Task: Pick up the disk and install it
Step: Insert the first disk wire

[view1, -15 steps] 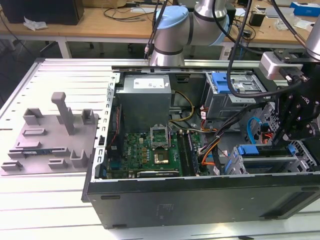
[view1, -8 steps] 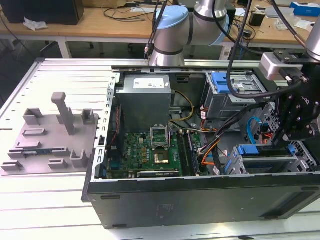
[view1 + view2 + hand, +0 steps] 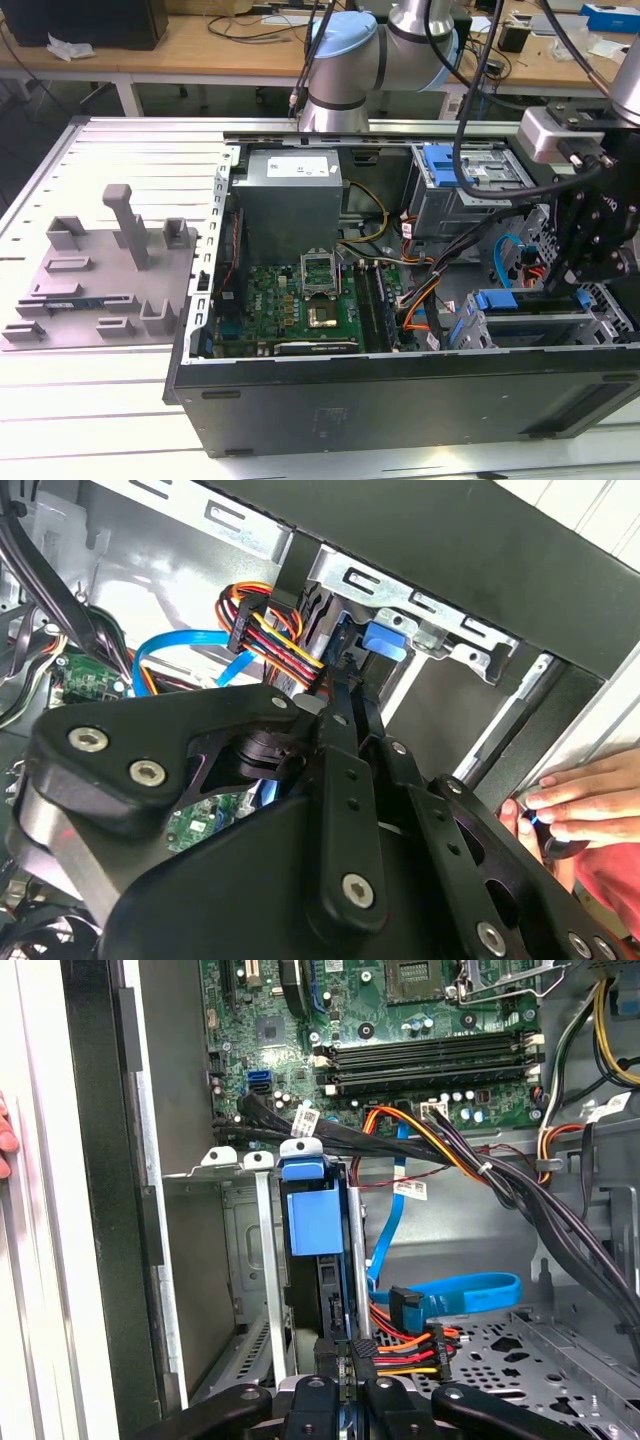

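The disk (image 3: 325, 1290) stands on edge in the drive cage (image 3: 240, 1290) at the front corner of the open case (image 3: 400, 385), its blue bracket (image 3: 308, 1215) showing at the top end in the first wrist view; in the exterior view the same blue bracket edge (image 3: 497, 300) lies in the cage at the exterior view's right, just under the black gripper (image 3: 585, 265). In the first wrist view the gripper (image 3: 345, 1385) meets the disk's near edge, and its fingers (image 3: 325, 1360) look closed on that narrow edge, so I judge it is clenched on the disk, though the contact itself is partly hidden by the gripper body. The disk is a stiff metal slab, fairly heavy for its bulk, with smooth sides that could slip, and it is shock-sensitive, so a firm grip across the thin edges near the middle suits it better than pulling on the plastic bracket, which would flex. The cage rails are close on both sides, so the disk must stay square to them or it may jam. A bundle of coloured power wires (image 3: 410, 1345) and a blue data cable (image 3: 460, 1290) lie just beside the slot. A person's hand (image 3: 575, 805) rests on the case's outer edge in the second wrist view, near the gripper.
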`<move>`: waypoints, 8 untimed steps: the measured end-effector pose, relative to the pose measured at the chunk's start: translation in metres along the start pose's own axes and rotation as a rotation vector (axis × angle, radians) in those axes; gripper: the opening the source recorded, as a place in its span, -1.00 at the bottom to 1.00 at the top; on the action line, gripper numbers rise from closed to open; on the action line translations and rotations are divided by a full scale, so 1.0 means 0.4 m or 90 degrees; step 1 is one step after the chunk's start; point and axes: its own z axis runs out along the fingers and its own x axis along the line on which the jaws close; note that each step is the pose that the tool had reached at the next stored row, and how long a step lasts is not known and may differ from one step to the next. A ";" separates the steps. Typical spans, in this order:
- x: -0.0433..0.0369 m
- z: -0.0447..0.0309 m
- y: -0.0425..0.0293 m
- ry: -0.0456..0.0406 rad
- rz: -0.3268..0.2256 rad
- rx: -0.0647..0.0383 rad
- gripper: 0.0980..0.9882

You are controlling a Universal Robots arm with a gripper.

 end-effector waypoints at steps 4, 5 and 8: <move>0.000 0.002 0.000 -0.0001 0.000 0.000 -0.84; 0.000 0.003 0.000 -0.0001 0.000 0.000 -0.84; 0.000 0.004 0.000 -0.0001 0.000 0.000 -0.84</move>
